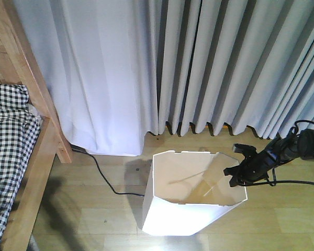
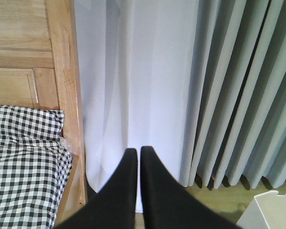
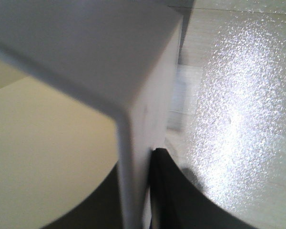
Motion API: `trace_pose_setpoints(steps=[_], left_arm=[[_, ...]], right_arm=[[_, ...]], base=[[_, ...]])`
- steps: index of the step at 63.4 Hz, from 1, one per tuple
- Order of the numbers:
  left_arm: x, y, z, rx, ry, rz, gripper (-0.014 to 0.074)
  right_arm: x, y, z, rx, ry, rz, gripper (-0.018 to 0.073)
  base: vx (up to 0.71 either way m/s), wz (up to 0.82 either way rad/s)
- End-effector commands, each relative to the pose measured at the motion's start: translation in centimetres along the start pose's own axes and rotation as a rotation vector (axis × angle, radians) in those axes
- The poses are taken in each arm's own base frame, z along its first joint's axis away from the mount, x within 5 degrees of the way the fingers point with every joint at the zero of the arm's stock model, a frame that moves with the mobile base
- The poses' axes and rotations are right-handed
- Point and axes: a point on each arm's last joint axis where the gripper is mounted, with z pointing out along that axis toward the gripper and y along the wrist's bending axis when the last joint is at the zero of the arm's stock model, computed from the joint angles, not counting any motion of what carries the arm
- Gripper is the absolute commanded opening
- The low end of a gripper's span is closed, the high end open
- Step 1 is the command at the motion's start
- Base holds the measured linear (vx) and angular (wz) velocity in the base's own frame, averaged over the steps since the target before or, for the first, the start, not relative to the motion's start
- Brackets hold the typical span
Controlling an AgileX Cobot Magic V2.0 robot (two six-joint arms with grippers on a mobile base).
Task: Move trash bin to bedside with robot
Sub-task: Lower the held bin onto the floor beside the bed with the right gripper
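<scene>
We list: trash bin, white, upright on the wooden floor below the curtain, apart from the bed at the floor's left edge; right gripper, clamped across the bin's right rim wall, one finger inside, one outside; left gripper, fingers nearly together, holding nothing.

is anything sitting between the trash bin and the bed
Only a black cable on the floor, running from the curtain's foot toward the trash bin's bed-facing side. Nothing else shows before the bed.
</scene>
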Motion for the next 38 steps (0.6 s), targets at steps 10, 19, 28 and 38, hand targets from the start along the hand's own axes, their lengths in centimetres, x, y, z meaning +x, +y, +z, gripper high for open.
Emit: trace_pose_setpoints(steps=[10,19,28,38], left_arm=[[-0.1,0.0,0.1,0.010,-0.064,-0.009,-0.0006],[-0.1,0.0,0.1,0.010,-0.064,-0.009,-0.0006],[-0.1,0.0,0.1,0.010,-0.064,-0.009,-0.0006],[-0.1,0.0,0.1,0.010,-0.064,-0.009,-0.0006]], right_arm=[[-3.4,2.0,-2.1,-0.062,-0.041,-0.030,0.0036],[-3.7,2.4,-0.8,-0.020,-0.016,-0.039,0.0043],[-3.9,2.5,0.4,-0.014,-0.011,-0.031,0.0050],[-4.0,2.4,1.1,-0.014,-0.016,-0.034,0.0058]], base=[[0.00,0.00],[0.00,0.00],[0.00,0.00],[0.00,0.00]])
